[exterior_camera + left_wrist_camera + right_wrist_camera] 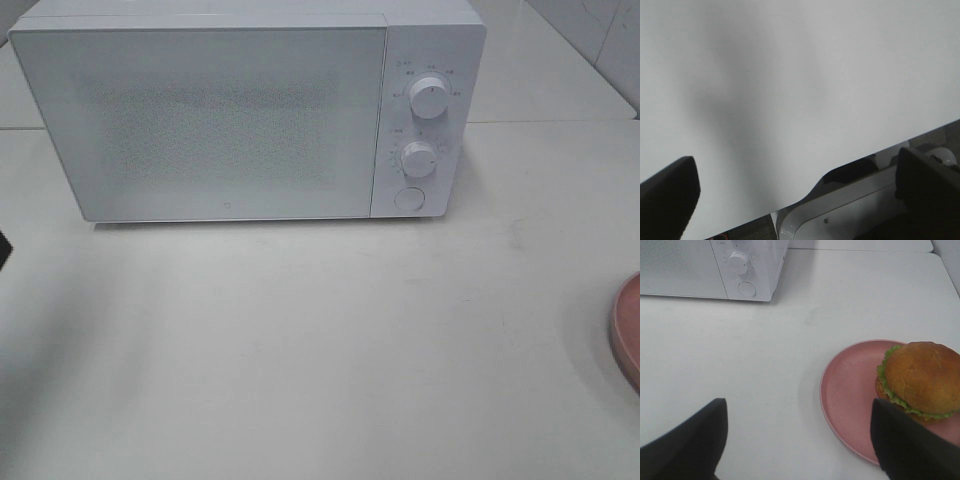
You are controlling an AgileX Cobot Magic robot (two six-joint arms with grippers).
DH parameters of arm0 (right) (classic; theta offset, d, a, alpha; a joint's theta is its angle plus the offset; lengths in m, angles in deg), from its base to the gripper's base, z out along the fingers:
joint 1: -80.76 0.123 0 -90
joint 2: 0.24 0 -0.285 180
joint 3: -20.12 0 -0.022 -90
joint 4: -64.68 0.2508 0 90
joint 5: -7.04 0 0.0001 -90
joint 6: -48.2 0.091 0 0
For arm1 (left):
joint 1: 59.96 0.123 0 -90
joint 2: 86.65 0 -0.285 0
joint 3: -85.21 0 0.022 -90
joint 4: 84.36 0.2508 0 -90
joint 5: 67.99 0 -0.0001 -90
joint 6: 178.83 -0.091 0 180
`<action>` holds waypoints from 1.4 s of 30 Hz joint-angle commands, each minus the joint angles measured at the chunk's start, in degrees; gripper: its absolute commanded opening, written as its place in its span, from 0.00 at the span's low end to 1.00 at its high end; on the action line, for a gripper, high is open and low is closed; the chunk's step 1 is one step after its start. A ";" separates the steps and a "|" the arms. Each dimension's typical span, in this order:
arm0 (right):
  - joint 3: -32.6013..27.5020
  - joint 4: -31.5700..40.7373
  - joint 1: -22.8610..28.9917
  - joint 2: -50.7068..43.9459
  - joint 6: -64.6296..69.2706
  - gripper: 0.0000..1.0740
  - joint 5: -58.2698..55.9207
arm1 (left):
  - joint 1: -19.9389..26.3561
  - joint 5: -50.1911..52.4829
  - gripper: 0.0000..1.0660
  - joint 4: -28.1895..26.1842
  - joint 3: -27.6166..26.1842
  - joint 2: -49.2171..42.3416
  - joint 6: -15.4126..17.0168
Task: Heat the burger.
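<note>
burger (922, 377) on plate (850, 390) by table (300, 350) edge | microwave (220, 120) door closed | left pincer (800, 190), right pincer (800, 440) agape, empty

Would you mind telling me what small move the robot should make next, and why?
Probably open the microwave first: its door is shut, so the burger, sitting on the pink plate out on the table, has nowhere to go. Both pincers are open and empty; the right pincer hangs near the plate, so the left pincer seems free for the door.
</note>
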State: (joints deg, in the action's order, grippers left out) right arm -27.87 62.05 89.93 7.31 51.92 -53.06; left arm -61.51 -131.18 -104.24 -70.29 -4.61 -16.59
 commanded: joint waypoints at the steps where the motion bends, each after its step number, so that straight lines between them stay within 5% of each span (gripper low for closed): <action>1: -0.23 -0.17 -0.29 -1.55 -0.69 0.71 0.57 | 2.41 -1.60 0.94 3.21 0.06 -4.07 5.04; 8: -0.23 -0.17 -0.29 -1.55 -0.69 0.71 0.57 | 2.58 -2.81 0.94 6.42 1.83 -10.94 7.51; 24: -0.23 -0.17 -0.29 -1.55 -0.69 0.71 0.57 | 2.58 2.01 0.94 6.30 22.00 -31.34 7.33; 42: -0.23 -0.17 -0.29 -1.55 -0.69 0.71 0.57 | 2.12 3.44 0.94 7.79 23.78 -55.23 7.45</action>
State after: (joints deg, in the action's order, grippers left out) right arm -27.87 62.05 89.93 7.31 51.92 -53.06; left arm -59.16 -128.32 -96.10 -46.85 -56.06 -9.49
